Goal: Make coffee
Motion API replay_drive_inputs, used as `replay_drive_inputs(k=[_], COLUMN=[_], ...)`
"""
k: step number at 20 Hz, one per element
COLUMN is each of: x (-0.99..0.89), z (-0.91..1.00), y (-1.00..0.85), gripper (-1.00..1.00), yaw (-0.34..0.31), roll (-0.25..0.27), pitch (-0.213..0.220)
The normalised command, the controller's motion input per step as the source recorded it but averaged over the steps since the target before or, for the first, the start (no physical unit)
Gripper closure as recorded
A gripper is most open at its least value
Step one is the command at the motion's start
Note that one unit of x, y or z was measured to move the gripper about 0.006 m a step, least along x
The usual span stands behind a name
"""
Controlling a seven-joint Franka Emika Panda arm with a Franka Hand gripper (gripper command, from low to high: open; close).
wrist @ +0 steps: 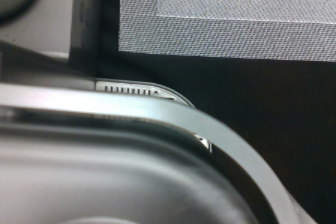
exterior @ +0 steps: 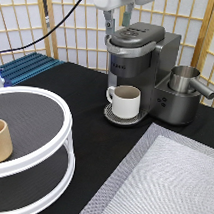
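At the far left of the frame the tan cup (exterior: pixel 1 140) sits on the top tier of the white stand (exterior: pixel 64 124), and a blue rack (exterior: pixel 27 67) lies behind it at the upper left; I am well away from both. In the middle, the white mug (exterior: pixel 125 100) stands on the drip tray under the spout of the machine (exterior: pixel 147 56). My gripper (exterior: pixel 118 24) hangs at the top centre, just above the machine's lid, fingers pointing down and spread apart with nothing between them. I cannot tell whether a fingertip touches the lid. My wrist camera is filled by the grey curve of the machine (wrist: pixel 112 165), with a corner of the mat (wrist: pixel 225 25) beyond it. The pod shows in neither view: not in my fingers, not on the table, not on the stand. The lid looks closed, so I cannot tell whether the pod is inside. I judge such a pod to be very light, with thin walls that dent under a hard squeeze and a foil top that punctures easily. It is best taken gently by its sides, just under the rim. To the right, the steel jug (exterior: pixel 185 78) sits on the machine's side base, and the grey mat (exterior: pixel 167 182) fills the lower right.
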Motion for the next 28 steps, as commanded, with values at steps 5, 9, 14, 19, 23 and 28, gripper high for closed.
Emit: replay_drive_inputs(k=[5, 9, 14, 19, 23, 28], x=[0.26, 0.04, 0.05, 0.51, 0.78, 0.09], z=[0.00, -0.11, -0.85, -1.00, -1.00, -0.47], y=[0.23, 0.22, 0.10, -0.21, -0.26, 0.08], gripper=[-1.00, -1.00, -1.00, -1.00, -1.00, -1.00], yaw=[0.000, 0.000, 0.010, 0.004, 0.000, 0.000], roll=[0.000, 0.000, -0.003, 0.000, 0.007, 0.003], pitch=[0.094, 0.081, 0.061, 0.062, 0.128, 0.207])
